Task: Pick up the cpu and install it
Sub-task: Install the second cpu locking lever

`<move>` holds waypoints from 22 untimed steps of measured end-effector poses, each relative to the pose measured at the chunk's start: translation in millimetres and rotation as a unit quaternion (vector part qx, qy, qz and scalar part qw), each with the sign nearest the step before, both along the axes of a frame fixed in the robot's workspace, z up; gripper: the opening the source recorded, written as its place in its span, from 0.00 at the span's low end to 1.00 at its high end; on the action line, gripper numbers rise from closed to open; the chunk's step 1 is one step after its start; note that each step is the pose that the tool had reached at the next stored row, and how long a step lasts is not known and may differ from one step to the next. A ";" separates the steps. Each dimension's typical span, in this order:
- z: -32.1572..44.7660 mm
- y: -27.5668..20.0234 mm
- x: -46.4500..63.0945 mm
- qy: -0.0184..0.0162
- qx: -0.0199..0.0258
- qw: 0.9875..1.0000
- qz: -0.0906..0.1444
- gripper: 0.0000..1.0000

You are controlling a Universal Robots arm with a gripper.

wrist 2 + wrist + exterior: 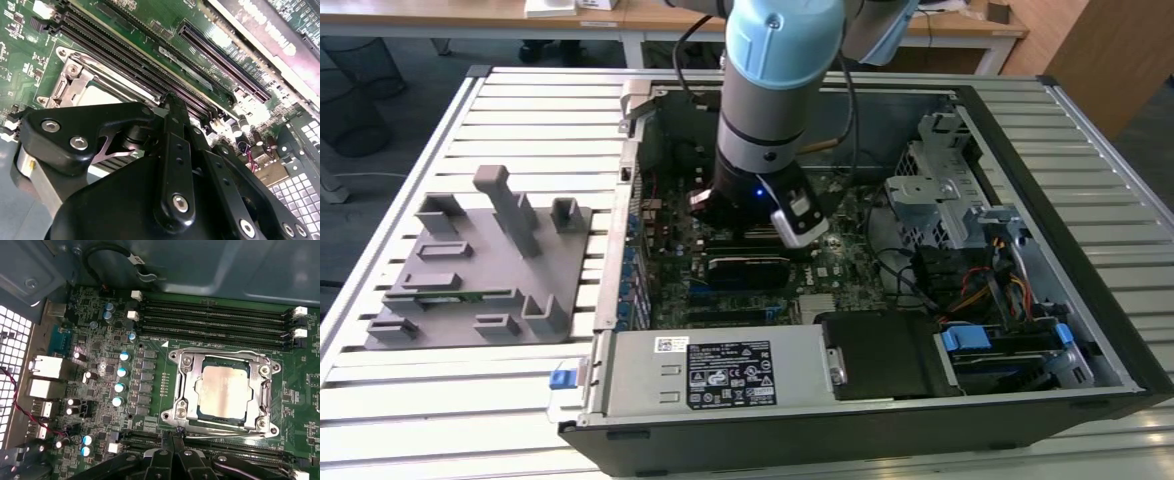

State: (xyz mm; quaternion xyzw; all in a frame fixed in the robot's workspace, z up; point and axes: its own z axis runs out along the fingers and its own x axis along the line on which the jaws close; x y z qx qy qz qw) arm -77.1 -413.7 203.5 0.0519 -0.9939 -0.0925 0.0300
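The cpu (222, 390), a flat square chip with a dull silver top, lies inside the metal socket frame (182, 390) on the green motherboard. A pale corner of the cpu (97, 95) also shows in the second wrist view, beyond the black finger linkage. My gripper (172, 439) hovers just off one side of the socket, over the memory slots there, fingers shut together with nothing between them. In the exterior view the gripper (750, 222) hangs low inside the open computer case, over the middle of the board.
Rows of memory slots (215, 315) flank the socket. A drive cage (947, 200) and cables fill the case on the exterior view's right, with the power supply (707, 370) at the front. A grey fixture plate (467, 270) with upright blocks lies on the table at the exterior view's left.
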 end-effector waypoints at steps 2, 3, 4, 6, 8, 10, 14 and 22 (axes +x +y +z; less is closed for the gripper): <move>-1.0 -0.3 -0.7 0.000 0.003 1.000 0.000 0.11; -1.7 -0.3 -1.7 0.000 0.005 1.000 0.000 0.11; -2.4 -0.3 -3.2 0.000 0.006 1.000 0.000 0.11; -4.4 -0.2 -4.1 0.000 0.009 1.000 0.000 0.11; -6.2 -0.3 -4.2 0.000 0.011 1.000 0.000 0.11; -7.2 -0.3 -4.2 0.000 0.015 1.000 0.000 0.11; -9.6 -0.3 -4.4 0.000 0.024 1.000 0.000 0.11; -14.1 -0.3 -6.1 0.000 0.034 0.999 0.000 0.11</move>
